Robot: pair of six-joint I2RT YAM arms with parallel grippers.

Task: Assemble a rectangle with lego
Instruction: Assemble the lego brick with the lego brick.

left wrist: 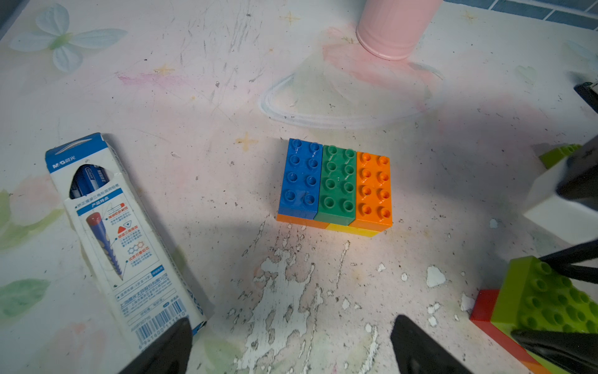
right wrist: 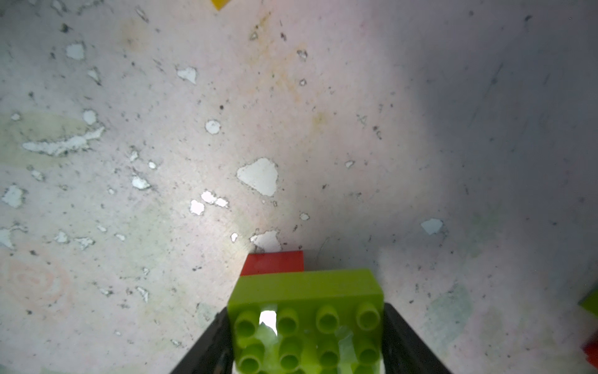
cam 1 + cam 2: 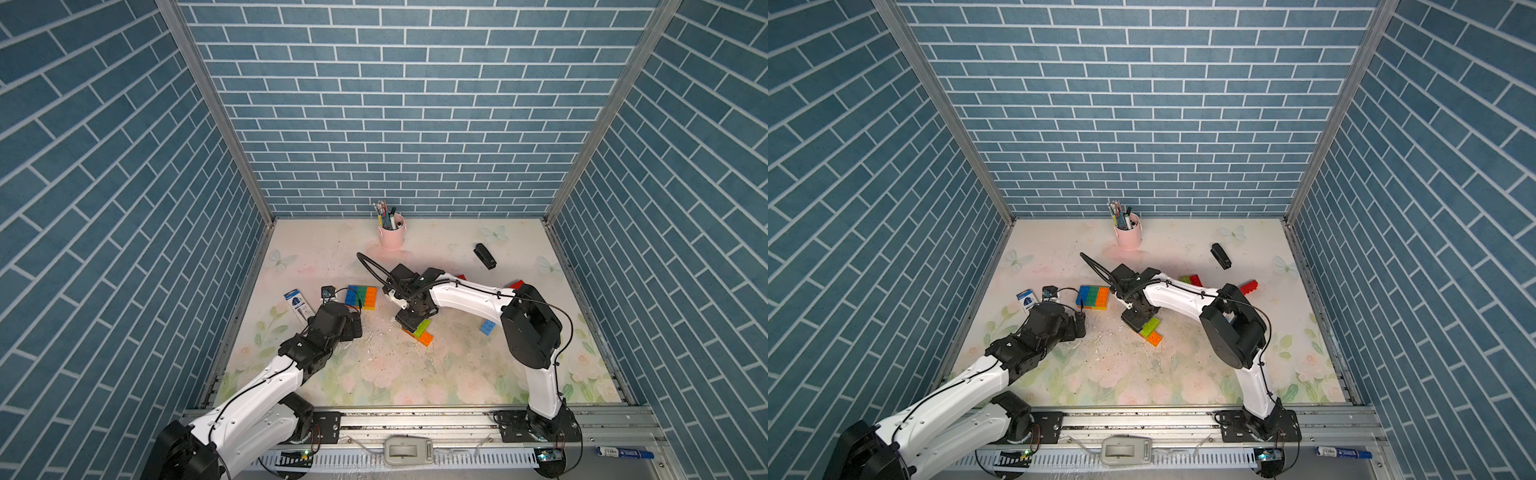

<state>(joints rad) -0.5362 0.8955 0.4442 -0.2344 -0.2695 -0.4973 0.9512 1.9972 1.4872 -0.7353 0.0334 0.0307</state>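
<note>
Pale floral-printed worktop (image 3: 415,374) carries a stacked block of blue, green and orange studded plastic bricks (image 1: 335,184); left end effector (image 1: 291,343) hangs released near it; right end effector (image 3: 411,322) grasps a lime studded plastic brick (image 2: 305,320) over an orange brick (image 3: 425,339).

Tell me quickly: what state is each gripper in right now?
The left gripper: open, holding nothing.
The right gripper: closed on the lime brick.

The floral-print table (image 3: 415,374) (badly scuffed, its print flaking mid-surface) carries a pink pen cup (image 3: 391,235) near the back wall, a black stapler (image 3: 484,256) to the right of it, a pencil box (image 3: 298,306) at the left edge, a joined brick slab (image 3: 360,298) near that box, and a lone blue brick (image 3: 488,327) and red brick (image 3: 1248,287) on the right.
</note>
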